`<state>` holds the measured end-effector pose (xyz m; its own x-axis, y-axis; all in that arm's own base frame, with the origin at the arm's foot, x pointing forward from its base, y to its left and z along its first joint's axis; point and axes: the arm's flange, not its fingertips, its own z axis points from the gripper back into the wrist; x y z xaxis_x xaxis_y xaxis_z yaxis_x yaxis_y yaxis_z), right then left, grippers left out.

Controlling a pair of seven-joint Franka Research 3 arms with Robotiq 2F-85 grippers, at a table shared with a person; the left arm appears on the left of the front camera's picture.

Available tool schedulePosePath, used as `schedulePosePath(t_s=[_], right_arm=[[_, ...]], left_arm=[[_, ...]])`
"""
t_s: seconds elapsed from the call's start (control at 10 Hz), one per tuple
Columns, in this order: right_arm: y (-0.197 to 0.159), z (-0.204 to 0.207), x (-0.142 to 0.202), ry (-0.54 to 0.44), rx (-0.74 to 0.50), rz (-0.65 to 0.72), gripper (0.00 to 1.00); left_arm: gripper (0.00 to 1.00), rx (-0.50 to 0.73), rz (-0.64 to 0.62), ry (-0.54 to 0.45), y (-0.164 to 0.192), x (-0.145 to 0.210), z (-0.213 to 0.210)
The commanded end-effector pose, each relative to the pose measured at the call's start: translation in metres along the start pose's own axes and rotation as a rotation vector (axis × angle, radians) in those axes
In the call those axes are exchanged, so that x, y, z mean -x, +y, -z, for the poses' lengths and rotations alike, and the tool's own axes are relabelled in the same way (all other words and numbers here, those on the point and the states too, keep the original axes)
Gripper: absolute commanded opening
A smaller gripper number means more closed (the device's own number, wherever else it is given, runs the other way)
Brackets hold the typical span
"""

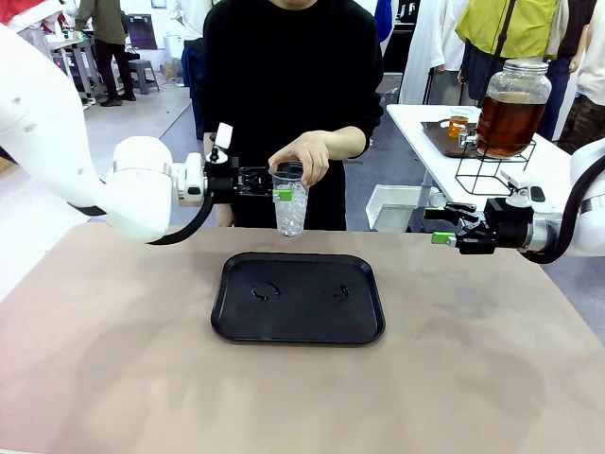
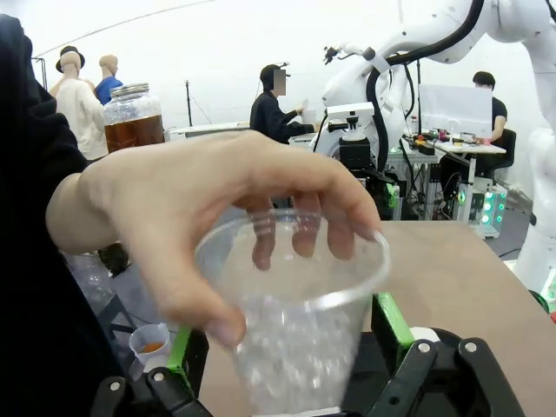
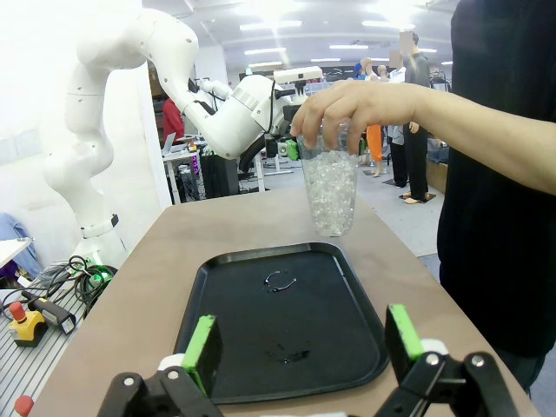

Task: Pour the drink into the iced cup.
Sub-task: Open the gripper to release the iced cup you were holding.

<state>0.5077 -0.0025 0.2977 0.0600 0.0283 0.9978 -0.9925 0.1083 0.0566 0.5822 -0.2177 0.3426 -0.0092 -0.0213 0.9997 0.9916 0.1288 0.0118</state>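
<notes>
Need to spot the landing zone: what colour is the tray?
Black, glossy tray; clearest in the front view.

Iced cup [image 1: 290, 201]: clear, thin plastic, smooth and glossy; the ice inside reads as rough, glittering, translucent lumps.
Tray [image 1: 236, 322]: black plastic, smooth, semi-gloss; lamp reflections and two small wet-looking marks show on its floor.
Table [image 1: 113, 378]: matt, pinkish-brown covering, faintly mottled, no shine.
Left gripper [image 1: 274, 184]: black matt plastic or metal body; green pads [image 2: 181, 346] look rubbery and dull.
Right gripper [image 1: 440, 225]: same black matt housing, green pads [image 3: 201, 346] matt.
Arm shells [image 1: 142, 184]: white, smooth, glossy plastic.
Drink jar [image 1: 510, 106]: clear glossy glass, metal-looking lid, on a thin black wire stand [image 1: 487, 170].
Person's sleeve [image 1: 354, 104]: black matt cloth.
</notes>
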Motion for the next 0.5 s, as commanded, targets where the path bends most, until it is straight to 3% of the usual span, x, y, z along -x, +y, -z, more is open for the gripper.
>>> schedulePosePath(t_s=[0.0,0.4], right_arm=[[-0.001,0.000,-0.003,0.003,0.004,-0.004,1.00],[-0.001,0.000,-0.003,0.003,0.004,-0.004,1.00]], left_arm=[[1.00,0.000,-0.026,-0.027,-0.015,0.002,-0.030],[1.00,-0.001,0.005,-0.009,-0.041,0.037,-0.131]])
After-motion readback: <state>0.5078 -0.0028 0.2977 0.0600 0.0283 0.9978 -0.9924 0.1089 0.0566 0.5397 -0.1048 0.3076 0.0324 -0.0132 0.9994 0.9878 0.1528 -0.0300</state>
